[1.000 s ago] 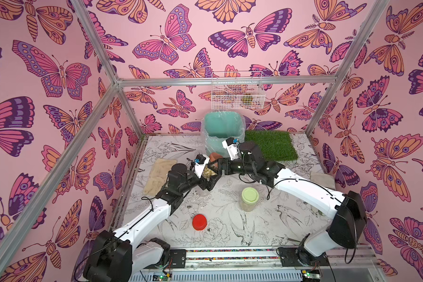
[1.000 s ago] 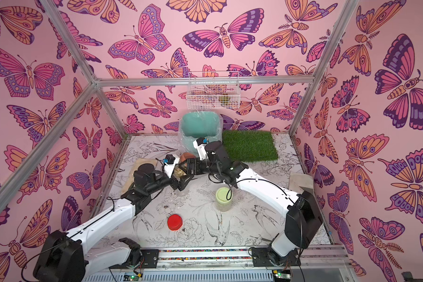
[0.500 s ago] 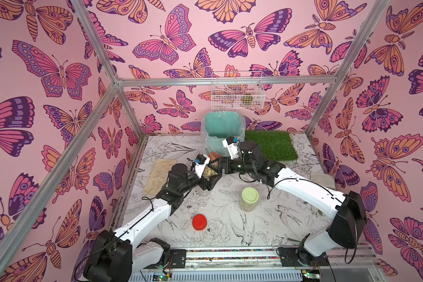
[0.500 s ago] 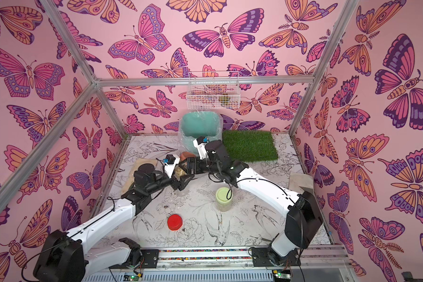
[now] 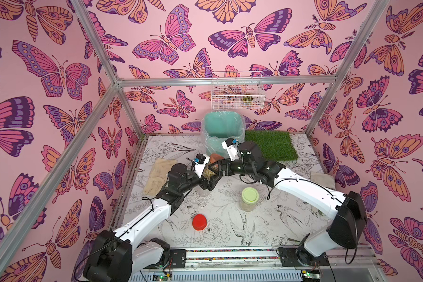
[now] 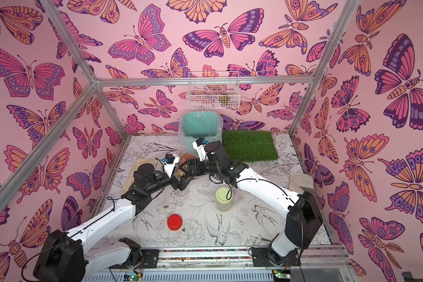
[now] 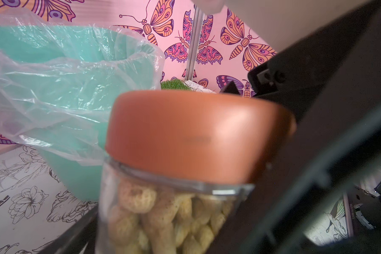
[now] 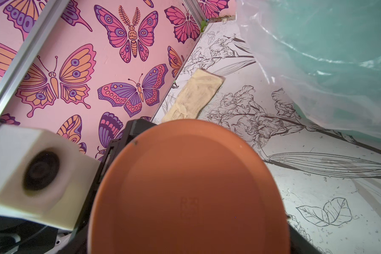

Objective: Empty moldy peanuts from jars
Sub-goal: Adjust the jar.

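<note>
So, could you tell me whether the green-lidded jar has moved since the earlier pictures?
No; the green-lidded jar stands just where it was, measured against the grass mat.

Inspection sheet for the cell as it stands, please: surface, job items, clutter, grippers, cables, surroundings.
Surface: white floral-print tabletop, dark specks.
Job's things: clear plastic jar of beige peanuts, brown round screw lid on, between left gripper and right gripper, by the teal bin with clear liner; green-lidded clear jar upright, closed; red round lid loose on tabletop.
Clutter: beige cloth left; green artificial-grass mat back right.
Grippers: right shut on brown round screw lid; left around jar body, grip unclear.
Cables: black cable loop hangs off right arm near green-lidded jar.
Surroundings: pink butterfly-print walls, aluminium frame, white wire basket on back rail.
</note>
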{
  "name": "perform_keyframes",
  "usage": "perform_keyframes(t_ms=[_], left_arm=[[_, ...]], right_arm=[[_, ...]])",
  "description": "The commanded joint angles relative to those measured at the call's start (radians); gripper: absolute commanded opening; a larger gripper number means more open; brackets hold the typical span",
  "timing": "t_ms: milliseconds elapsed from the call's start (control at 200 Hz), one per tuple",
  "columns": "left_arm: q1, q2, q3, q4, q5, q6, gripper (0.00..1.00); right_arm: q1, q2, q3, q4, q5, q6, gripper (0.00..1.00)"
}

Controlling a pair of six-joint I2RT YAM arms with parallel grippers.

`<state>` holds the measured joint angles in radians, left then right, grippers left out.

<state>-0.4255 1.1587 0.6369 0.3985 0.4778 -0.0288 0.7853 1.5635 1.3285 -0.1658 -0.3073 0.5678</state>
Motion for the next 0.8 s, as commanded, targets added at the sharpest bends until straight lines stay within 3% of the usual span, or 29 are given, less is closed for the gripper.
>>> perform_keyframes(t_ms=[0,155,340,611,696,796], left_arm=[[0.019,0.005,0.005,0.088,-0.063,-0.025,0.93],[0.019,0.023,0.01,0.089,-0.054,-0.024,0.87],[0.019,0.029,0.008,0.082,-0.061,-0.026,0.98],[0.019,0.029,0.017,0.042,-0.068,-0.005,0.98],[0.019,0.036,0.025,0.036,-0.061,-0.002,0.88],[0.019,0.042,0.032,0.03,-0.053,0.002,0.6]], right_arm=[[0.02,-0.036,0.029,-0.014,-0.075,-0.015,0.0],[0.019,-0.041,0.012,0.036,-0.108,0.006,0.0],[0.019,-0.039,0.013,0.037,-0.136,0.001,0.0],[0.019,-0.039,0.017,0.054,-0.168,0.0,0.0],[0.022,-0.036,0.012,0.07,-0.185,0.003,0.0],[0.023,-0.036,0.009,0.088,-0.203,0.011,0.0]])
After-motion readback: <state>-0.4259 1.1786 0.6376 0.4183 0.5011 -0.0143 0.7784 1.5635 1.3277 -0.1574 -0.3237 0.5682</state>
